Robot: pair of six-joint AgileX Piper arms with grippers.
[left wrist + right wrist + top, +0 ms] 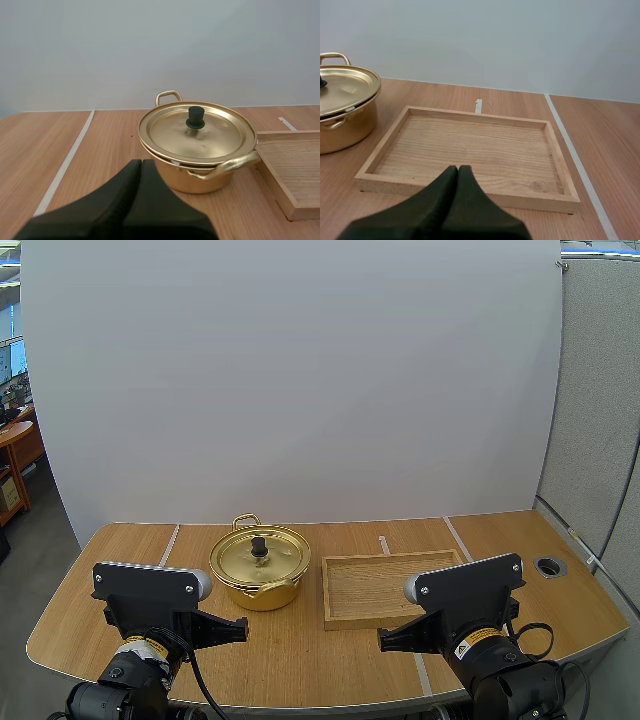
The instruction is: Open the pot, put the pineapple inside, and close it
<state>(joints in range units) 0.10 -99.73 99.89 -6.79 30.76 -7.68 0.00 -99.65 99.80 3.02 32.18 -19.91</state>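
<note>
On the wooden table [300,665] a shallow wooden tray [390,590] lies right of centre. Just beside its left edge stands the pot [258,596], shiny gold, with a loop handle on its far side and another on its near side. Its gold lid [240,560] is on, topped by a small black knob [259,546]. My left gripper [141,164] points at the pot and my right gripper [458,169] at the tray, each with its fingers pressed together on nothing.

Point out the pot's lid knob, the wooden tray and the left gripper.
lid knob [195,118]: left wrist view, black stem.
wooden tray [470,147]: right wrist view, bare floor.
left gripper [141,165]: left wrist view, shut tips' seam.
</note>
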